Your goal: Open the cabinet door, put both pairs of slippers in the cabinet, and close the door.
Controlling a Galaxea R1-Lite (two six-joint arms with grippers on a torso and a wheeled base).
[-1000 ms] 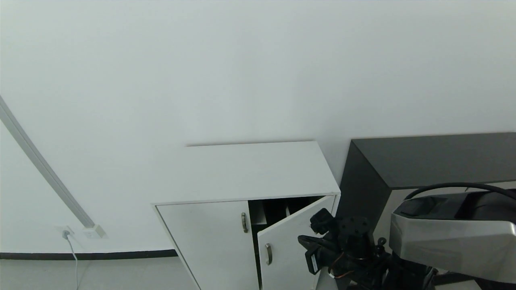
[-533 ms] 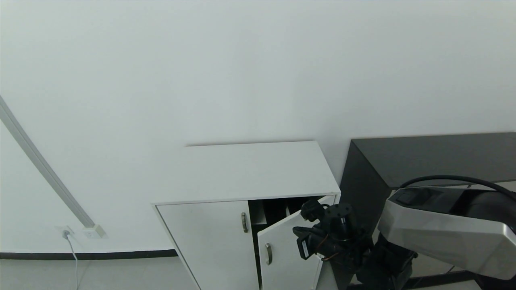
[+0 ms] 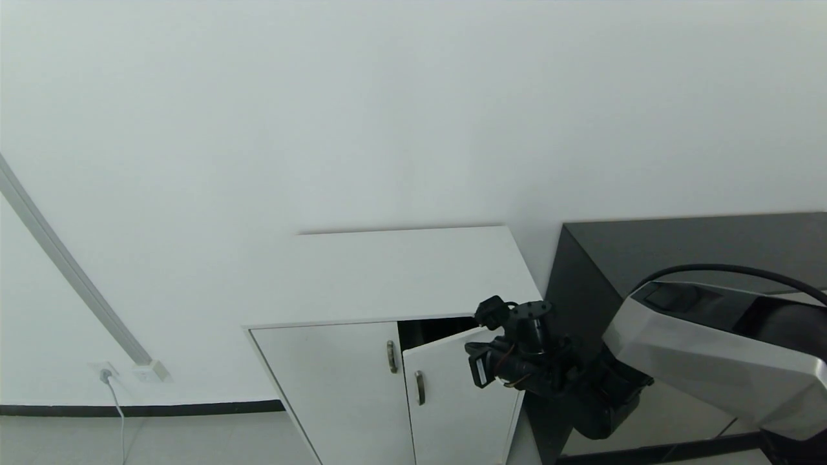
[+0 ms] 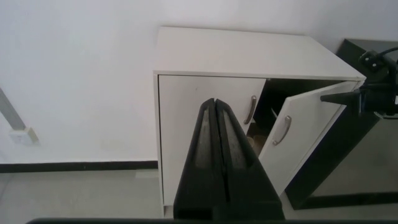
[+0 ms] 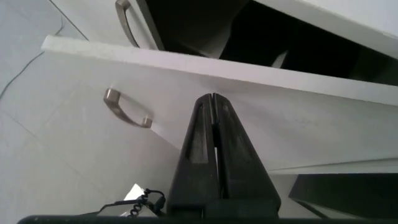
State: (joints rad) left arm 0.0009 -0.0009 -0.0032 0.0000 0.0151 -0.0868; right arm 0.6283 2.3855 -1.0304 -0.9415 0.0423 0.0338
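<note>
White cabinet door (image 3: 452,423) ajar, curved metal handle (image 3: 419,387).

One cabinet (image 3: 400,271) with two doors: a left door (image 3: 329,387) and a right door (image 3: 462,407). Two handles (image 3: 391,356), one per door. One black desk (image 3: 698,252), one wall socket (image 3: 104,372), one cord (image 3: 120,413).

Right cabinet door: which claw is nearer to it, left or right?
Right. The right claw, shut, is at the outer face of the right cabinet door, near its top edge. The left claw, shut, sits well back from the cabinet, facing its left door.
</note>
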